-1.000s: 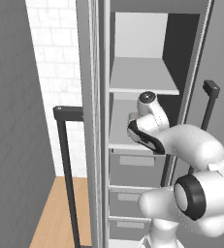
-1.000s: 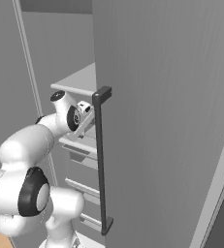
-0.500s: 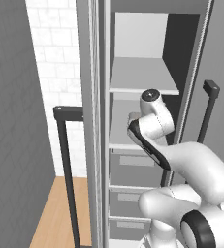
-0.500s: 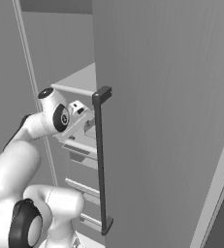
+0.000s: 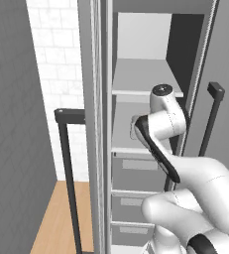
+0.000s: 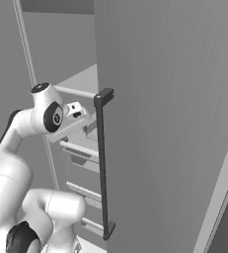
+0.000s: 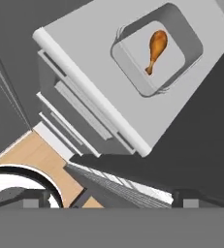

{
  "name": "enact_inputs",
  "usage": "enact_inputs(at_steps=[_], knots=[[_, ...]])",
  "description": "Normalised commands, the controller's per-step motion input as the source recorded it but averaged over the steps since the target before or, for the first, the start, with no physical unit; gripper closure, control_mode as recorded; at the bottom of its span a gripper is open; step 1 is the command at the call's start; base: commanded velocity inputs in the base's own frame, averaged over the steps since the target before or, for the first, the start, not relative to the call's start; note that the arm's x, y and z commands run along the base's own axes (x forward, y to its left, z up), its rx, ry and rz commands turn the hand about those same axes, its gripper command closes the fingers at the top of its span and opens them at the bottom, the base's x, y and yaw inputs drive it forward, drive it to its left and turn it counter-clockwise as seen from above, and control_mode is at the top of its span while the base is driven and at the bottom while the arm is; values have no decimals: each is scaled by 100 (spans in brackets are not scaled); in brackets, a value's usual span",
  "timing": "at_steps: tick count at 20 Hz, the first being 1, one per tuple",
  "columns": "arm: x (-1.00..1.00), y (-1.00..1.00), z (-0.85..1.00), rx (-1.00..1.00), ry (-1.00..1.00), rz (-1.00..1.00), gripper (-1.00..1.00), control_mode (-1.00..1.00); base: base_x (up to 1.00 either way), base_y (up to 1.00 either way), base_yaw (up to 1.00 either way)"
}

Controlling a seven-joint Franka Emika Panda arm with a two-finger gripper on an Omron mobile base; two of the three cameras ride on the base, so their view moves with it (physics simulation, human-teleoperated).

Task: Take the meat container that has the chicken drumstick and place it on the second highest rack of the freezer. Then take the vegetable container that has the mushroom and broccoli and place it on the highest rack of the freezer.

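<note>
With the shallow grey rectangular meat container point(image 7: 156, 50) and its orange-brown chicken drumstick point(image 7: 155, 50) resting on a light-grey shelf of the tall grey freezer point(image 5: 136, 149), the open, empty tool point(image 6: 86, 120) should retreat straight, avoiding the dark bar handle point(image 6: 102, 163).

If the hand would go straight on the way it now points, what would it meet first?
Most likely the shelf beside the tray that holds the drumstick. The open hand looks down on that shelf and nothing lies between, though depth is hard to judge.
</note>
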Motion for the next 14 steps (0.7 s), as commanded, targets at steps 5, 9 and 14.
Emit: enact_inputs(at_steps=[5,9,14], knots=[[-72,0,2,13,0,-17,-100,-100,0,0,0],[-66,0,0,7,0,-17,-100,-100,0,0,0],[-43,4,6,7,0,-21,-100,-100,0,0,0]])
